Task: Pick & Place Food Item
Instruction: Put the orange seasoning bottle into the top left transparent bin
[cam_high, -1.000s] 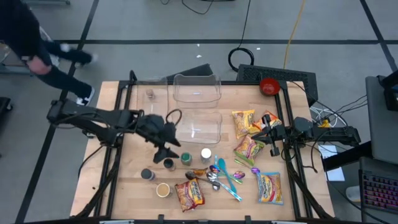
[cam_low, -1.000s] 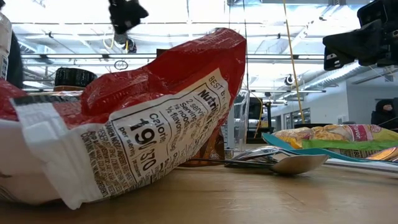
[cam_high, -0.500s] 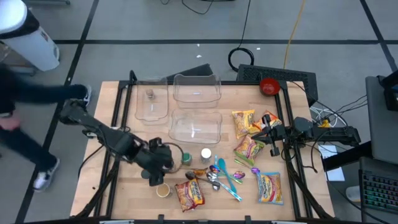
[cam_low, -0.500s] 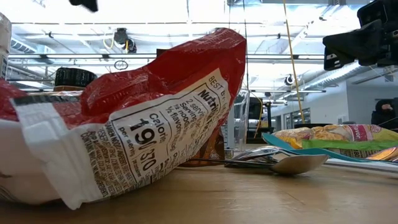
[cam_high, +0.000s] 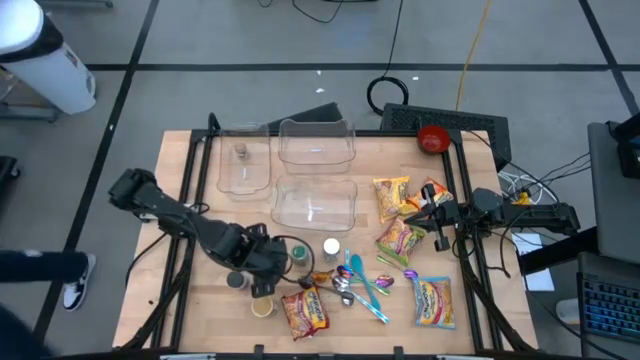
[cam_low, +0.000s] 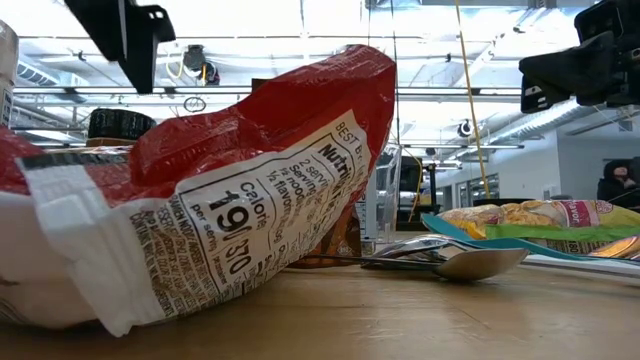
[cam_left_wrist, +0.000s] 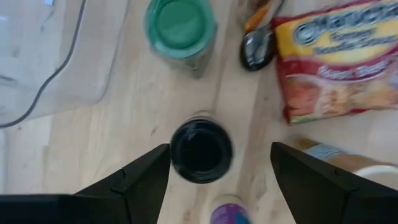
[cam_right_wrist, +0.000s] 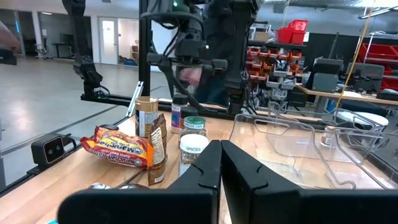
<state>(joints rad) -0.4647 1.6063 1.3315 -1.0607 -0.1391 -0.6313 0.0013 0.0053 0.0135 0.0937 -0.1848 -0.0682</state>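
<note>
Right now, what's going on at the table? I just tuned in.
The left gripper is open and hovers right above a black-lidded jar, to the left of a green-lidded jar and a red noodle packet. It holds nothing yet. The right gripper is shut and empty, parked over the snack packets on the right side.

light: bright, even overhead | glare: ceiling lamps, low view | blur: left wrist view soft

On the desk (cam_high: 180, 210) there are three clear tubs (cam_high: 316, 141), five noodle packs (cam_high: 305, 311), about five small jars (cam_high: 331, 248), one red bowl (cam_high: 432, 138), and some spoons (cam_high: 345, 285), too bunched to count.
</note>
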